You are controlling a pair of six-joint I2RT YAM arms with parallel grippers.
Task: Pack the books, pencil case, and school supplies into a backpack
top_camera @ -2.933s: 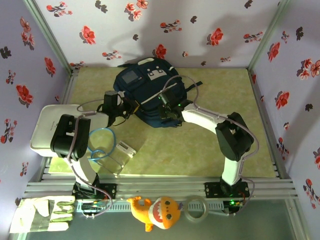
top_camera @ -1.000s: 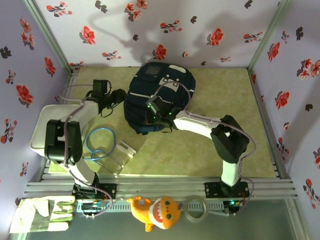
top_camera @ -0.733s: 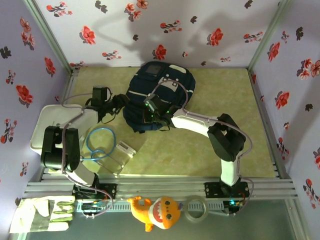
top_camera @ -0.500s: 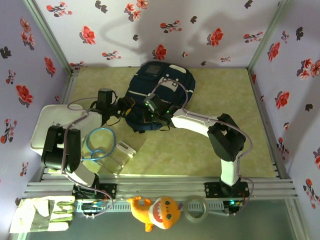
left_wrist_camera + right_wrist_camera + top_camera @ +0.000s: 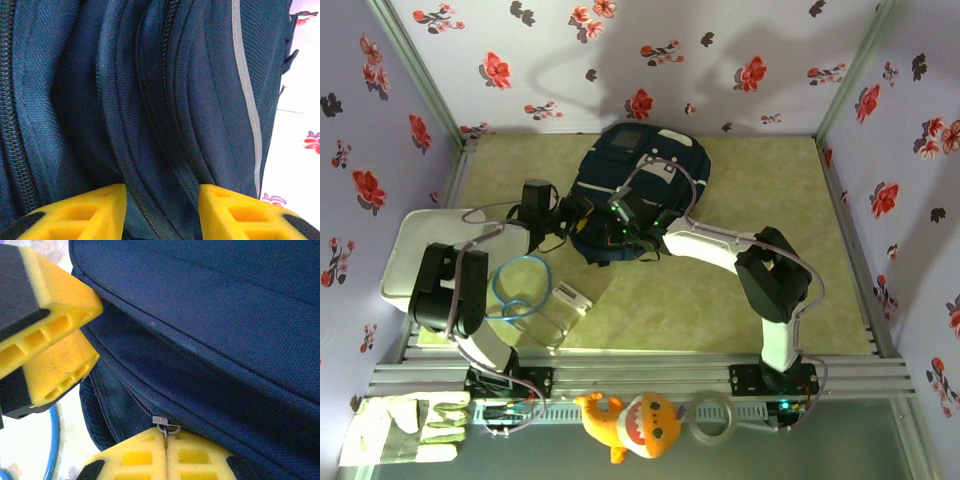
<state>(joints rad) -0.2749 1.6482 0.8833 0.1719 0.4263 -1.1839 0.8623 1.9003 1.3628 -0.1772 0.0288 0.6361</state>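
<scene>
The backpack (image 5: 595,175) sits far-middle on the surface (image 5: 750,200), soft and floppy (it'll bunch). The right tool (image 5: 166,440) pinches the zipper pull (image 5: 165,429). The left tool (image 5: 162,200) gapes astride a seam fold (image 5: 160,150), not a firm hold.

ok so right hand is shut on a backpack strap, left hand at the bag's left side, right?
Not a strap: the right hand is shut on a zipper pull of the backpack, seen in the right wrist view. The left hand is at the bag's left side, as said.
</scene>
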